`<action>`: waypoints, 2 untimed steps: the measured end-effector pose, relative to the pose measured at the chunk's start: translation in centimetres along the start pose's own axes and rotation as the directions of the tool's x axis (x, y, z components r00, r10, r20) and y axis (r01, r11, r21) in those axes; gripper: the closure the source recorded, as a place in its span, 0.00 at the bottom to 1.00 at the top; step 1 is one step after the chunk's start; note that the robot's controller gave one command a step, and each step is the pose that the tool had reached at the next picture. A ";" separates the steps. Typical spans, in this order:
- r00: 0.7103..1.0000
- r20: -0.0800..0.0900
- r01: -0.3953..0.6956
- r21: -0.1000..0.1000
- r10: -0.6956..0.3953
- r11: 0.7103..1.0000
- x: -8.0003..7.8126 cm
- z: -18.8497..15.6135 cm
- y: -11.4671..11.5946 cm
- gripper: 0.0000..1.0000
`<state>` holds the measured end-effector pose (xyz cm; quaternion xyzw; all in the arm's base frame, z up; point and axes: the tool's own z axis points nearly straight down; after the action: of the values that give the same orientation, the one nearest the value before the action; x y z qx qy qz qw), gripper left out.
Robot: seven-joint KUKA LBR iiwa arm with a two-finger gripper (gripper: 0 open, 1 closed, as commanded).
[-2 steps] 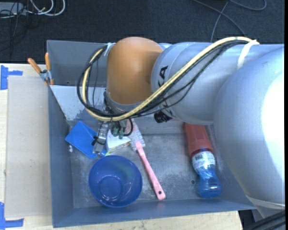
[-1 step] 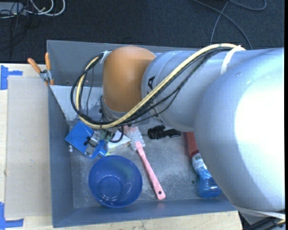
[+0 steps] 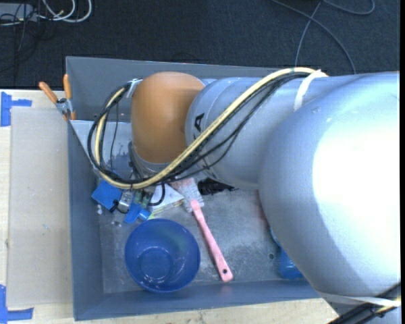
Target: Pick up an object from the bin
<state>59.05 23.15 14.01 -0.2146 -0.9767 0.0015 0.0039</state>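
Nearest and largest is the arm's broad silver link (image 3: 337, 181), reaching in from the right and covering much of the grey bin (image 3: 84, 248). Its orange wrist cover (image 3: 163, 117), looped with black and yellow cables (image 3: 108, 147), hangs low over the bin's left middle. The wrist hides the jaws, so I cannot tell whether they are apart or together, and nothing can be seen clamped in them.

Just below the wrist, near the left wall, lie a small blue block (image 3: 106, 196) and a smaller blue piece (image 3: 136, 214), with a white flat item (image 3: 174, 196) beside them. Any of these could be the target. A blue bowl (image 3: 162, 255) stands upright near the front wall, and a pink brush-like stick (image 3: 210, 240) lies slantwise to its right. Another blue thing (image 3: 287, 265) peeps out beneath the arm.

By my judgement the task is at the reaching stage, with the arm down in the bin, nothing visibly gripped and the lift still to do
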 end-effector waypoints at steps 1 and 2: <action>0.932 0.001 -0.361 -0.001 0.361 0.932 -0.3 5.0 0.6 0.00; 0.996 0.001 -0.094 0.000 0.094 0.996 -1.2 7.0 1.8 1.00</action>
<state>60.80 24.29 7.01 -0.2604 -0.9655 0.0016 0.0032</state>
